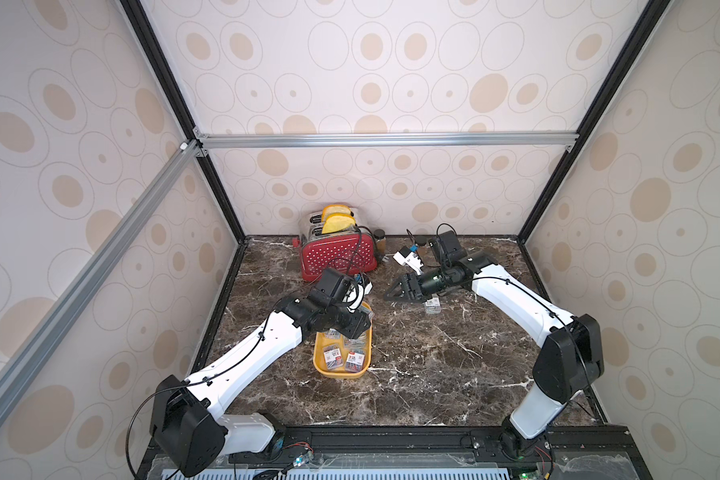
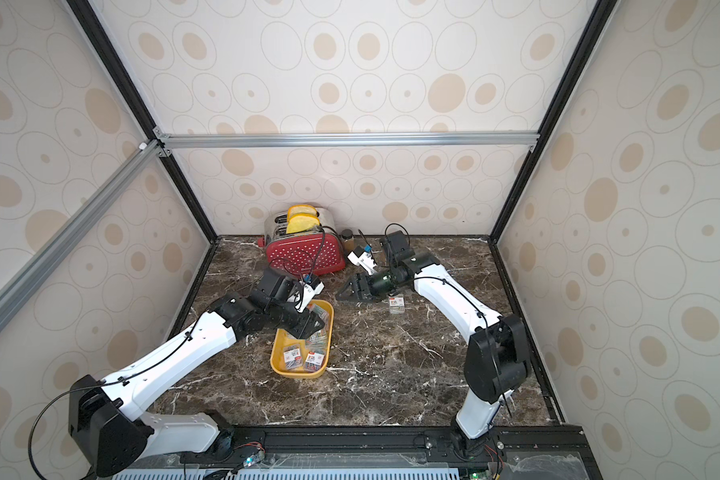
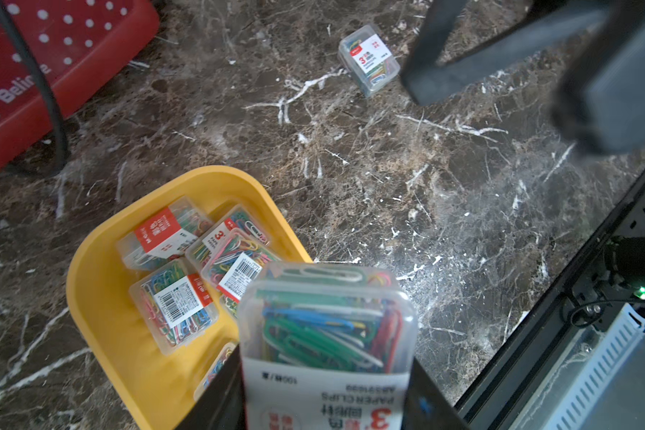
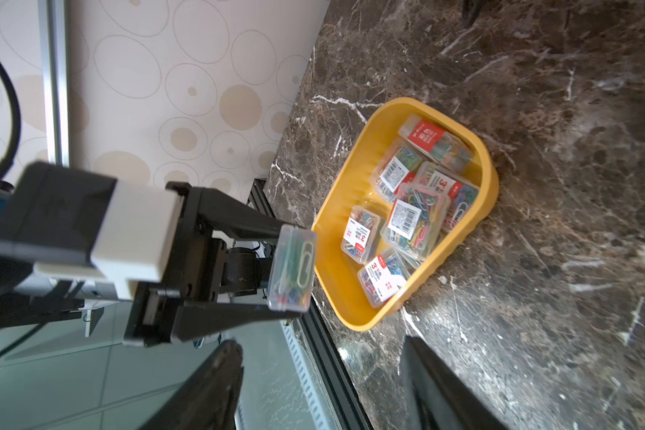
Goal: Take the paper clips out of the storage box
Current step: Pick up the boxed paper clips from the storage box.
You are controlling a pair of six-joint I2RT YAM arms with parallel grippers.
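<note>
Paper clips (image 4: 414, 219): I count at least six cases in the storage box (image 3: 101, 305), one loose case (image 1: 432, 305) on the bench (image 1: 433, 374).
Left pincer (image 4: 291, 270): pinching one held case (image 3: 326, 327) above the box.
Right pincer (image 1: 393, 291): spread, empty.

Top views overhead, facing down — wrist views near, sharing storage box (image 3: 103, 331).

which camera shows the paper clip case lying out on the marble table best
The left wrist view: the lone case lies close, sharp and unobstructed. In both top views it is a tiny blur. The right wrist view does not show it.
</note>
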